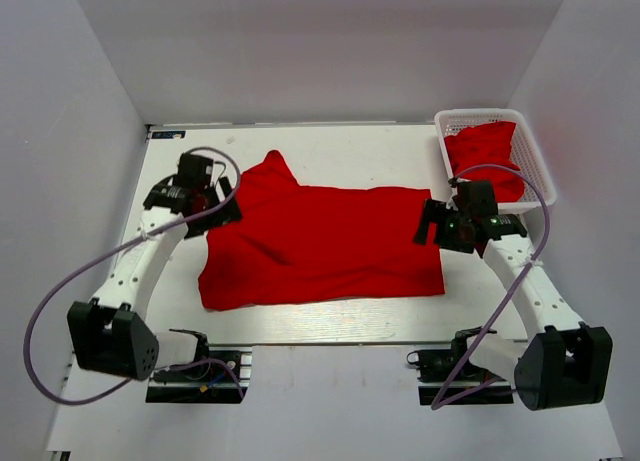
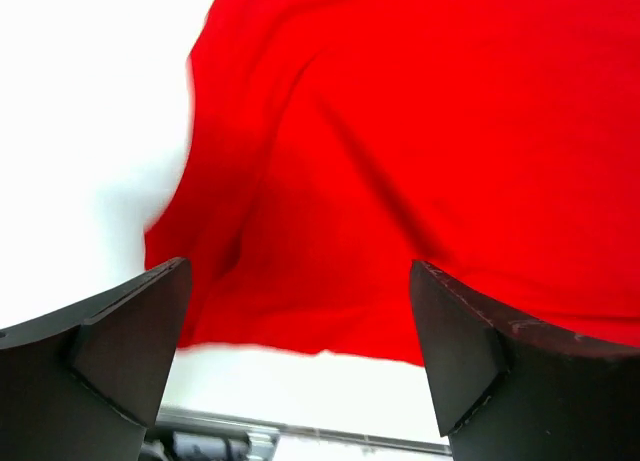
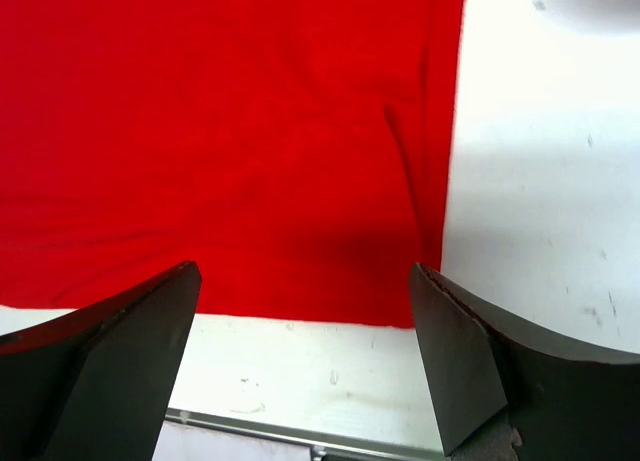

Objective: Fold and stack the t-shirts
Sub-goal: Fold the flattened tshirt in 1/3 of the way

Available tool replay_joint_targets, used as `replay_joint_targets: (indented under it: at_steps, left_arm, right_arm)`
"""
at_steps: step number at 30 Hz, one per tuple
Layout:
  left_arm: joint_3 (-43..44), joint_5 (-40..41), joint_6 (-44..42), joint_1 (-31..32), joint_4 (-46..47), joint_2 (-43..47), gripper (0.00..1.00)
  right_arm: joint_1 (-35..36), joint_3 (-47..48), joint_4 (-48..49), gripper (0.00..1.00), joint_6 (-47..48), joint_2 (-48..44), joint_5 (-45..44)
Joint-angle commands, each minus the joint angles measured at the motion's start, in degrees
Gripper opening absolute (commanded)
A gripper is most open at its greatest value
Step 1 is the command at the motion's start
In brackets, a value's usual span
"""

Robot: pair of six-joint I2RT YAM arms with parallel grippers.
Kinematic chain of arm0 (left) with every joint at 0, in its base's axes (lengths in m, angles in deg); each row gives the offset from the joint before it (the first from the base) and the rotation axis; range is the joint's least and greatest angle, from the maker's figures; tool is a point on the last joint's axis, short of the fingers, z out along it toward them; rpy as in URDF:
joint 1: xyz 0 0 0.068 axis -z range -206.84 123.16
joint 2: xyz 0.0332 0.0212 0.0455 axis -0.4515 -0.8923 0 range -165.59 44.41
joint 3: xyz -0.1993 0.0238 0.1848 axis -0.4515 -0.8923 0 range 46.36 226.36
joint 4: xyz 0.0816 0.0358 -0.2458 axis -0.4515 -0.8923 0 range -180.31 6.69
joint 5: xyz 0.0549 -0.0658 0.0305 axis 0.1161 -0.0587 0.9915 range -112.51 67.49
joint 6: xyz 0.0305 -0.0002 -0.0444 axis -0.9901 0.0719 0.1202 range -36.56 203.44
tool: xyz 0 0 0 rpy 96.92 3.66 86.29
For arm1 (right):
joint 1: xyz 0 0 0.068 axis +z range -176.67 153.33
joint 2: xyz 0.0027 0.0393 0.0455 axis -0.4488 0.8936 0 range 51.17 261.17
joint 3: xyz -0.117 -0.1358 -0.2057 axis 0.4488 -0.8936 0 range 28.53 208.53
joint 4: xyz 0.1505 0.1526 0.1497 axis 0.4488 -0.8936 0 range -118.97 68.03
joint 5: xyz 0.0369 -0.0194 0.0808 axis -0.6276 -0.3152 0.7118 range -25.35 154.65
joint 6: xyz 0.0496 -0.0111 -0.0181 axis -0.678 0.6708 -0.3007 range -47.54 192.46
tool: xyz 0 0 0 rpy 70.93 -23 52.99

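A red t-shirt (image 1: 320, 243) lies spread across the middle of the white table, one sleeve pointing to the back left. It fills much of the left wrist view (image 2: 420, 151) and the right wrist view (image 3: 220, 131). My left gripper (image 1: 216, 203) is open and empty over the shirt's left edge. My right gripper (image 1: 437, 228) is open and empty over the shirt's right edge. More red shirts (image 1: 485, 156) lie bunched in the white basket (image 1: 530, 161) at the back right.
The table's near edge with a metal rail (image 3: 300, 436) runs just beyond the shirt's hem in both wrist views. White walls close in the table on the left, the back and the right.
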Motion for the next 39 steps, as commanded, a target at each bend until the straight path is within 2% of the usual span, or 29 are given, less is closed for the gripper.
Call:
replay_joint_targets:
  at_steps: [1, 3, 5, 11, 17, 20, 22, 26, 28, 30, 39]
  left_arm:
    - [7.60, -6.01, -11.30, 1.36, 5.74, -6.59, 1.00]
    - [10.33, -9.44, -15.35, 2.67, 8.54, -10.20, 1.00]
    - [12.79, -9.46, -17.29, 4.78, 9.43, -15.62, 1.00]
    - [22.38, -0.85, -22.48, 11.37, 3.90, -28.92, 1.00]
    - [22.55, -2.43, -26.26, 17.61, 5.40, -32.52, 1.00]
    - [23.97, 5.44, -25.13, 20.52, 0.04, -35.78, 0.98]
    - [23.01, 8.37, -24.50, 21.31, -0.67, -36.32, 0.98]
    - [19.23, 7.77, -25.03, 22.89, 1.52, -34.47, 0.98]
    - [19.22, 7.77, -25.03, 23.59, 1.52, -35.43, 0.98]
    - [20.71, 11.27, -24.16, 24.21, -1.02, -37.01, 0.98]
    - [19.22, 13.66, -24.15, 26.58, -1.82, -37.72, 0.91]
  right_arm:
    - [0.15, 1.70, 3.44, 0.90, 4.62, 1.09, 3.96]
    - [0.15, 2.14, 5.55, 0.90, 4.63, 1.71, 4.22]
    - [0.23, 2.23, 5.83, 0.90, 4.89, 3.20, 3.70]
    - [0.14, 3.11, 4.95, 0.90, 5.77, 4.88, -0.87]
    - [0.06, 2.58, 5.04, 0.90, 6.56, 6.54, -1.58]
    - [-0.03, 2.49, 4.95, 0.90, 6.47, 7.42, -2.02]
    - [0.15, 2.32, 4.86, 0.90, 6.65, 7.25, -2.45]
    - [0.14, 1.62, 5.04, 0.90, 6.65, 7.08, -2.63]
    - [-0.03, 1.70, 4.69, 0.90, 6.65, 7.51, -2.63]
    - [0.06, 1.62, 4.60, 0.90, 6.73, 7.60, -2.63]
    - [0.06, 1.09, 4.33, 0.90, 6.12, 6.64, -6.50]
